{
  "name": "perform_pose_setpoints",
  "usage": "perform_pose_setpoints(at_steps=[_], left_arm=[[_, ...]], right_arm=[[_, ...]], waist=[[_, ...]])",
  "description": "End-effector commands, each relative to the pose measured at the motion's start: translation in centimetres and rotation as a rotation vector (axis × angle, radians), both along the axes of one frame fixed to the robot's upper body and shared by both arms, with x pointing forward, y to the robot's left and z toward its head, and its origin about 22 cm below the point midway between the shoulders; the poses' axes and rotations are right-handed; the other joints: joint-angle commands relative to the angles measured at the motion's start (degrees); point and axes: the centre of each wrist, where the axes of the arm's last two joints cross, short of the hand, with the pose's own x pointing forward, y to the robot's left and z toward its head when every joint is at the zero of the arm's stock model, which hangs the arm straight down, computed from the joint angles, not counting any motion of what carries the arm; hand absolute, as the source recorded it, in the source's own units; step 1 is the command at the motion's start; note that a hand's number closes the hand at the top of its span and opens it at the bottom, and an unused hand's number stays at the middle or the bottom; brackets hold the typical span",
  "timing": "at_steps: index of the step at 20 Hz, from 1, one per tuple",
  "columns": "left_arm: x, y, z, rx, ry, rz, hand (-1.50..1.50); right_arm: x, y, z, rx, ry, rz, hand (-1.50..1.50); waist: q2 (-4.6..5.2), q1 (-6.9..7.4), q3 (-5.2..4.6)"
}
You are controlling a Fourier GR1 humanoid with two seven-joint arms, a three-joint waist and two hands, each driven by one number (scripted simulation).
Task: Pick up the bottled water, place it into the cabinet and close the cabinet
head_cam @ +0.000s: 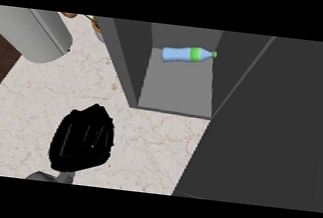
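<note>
Inside the cabinet (177,90), the bottled water (188,54) lies on its side.
It looks light and slippery; best held round its middle. The left hand (81,139) is flat, holding nothing.

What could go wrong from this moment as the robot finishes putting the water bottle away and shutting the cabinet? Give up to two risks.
1. The bottle lies on its side inside the cabinet; being round, it might roll toward the open front when the door swings.
2. Only the left hand shows, open above the counter, on the far side of the opening from the door. Reaching across could knock the cabinet's wall.
</note>
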Motion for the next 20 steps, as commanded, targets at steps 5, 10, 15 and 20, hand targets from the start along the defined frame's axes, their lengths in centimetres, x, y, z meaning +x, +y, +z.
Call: perform_pose_setpoints(at_steps=[5, 10, 15, 20], left_arm=[[-7.0, 4.5, 2.6, -0.003, -0.013, 0.040, 1.50], [-10.5, 6.9, 2.6, 0.022, -0.012, 0.052, 1.50], [-11.0, 9.3, 4.2, 0.018, -0.037, 0.104, 1.50], [-13.9, 11.4, 4.9, -0.010, -0.034, 0.128, 1.50]], right_arm=[[-2.0, 2.1, 2.3, 0.045, 0.025, 0.177, 1.50], [-0.1, 3.6, 3.1, 0.064, -0.005, 0.164, 1.50], [1.5, 7.7, 3.6, 0.067, -0.038, 0.158, 1.50], [6.0, 9.4, 5.7, 0.096, 0.022, 0.082, 1.50]], waist=[[-0.03, -0.33, -0.15], [0.34, -0.09, -0.18], [0.49, -0.98, -0.13], [0.79, -0.97, -0.01]])
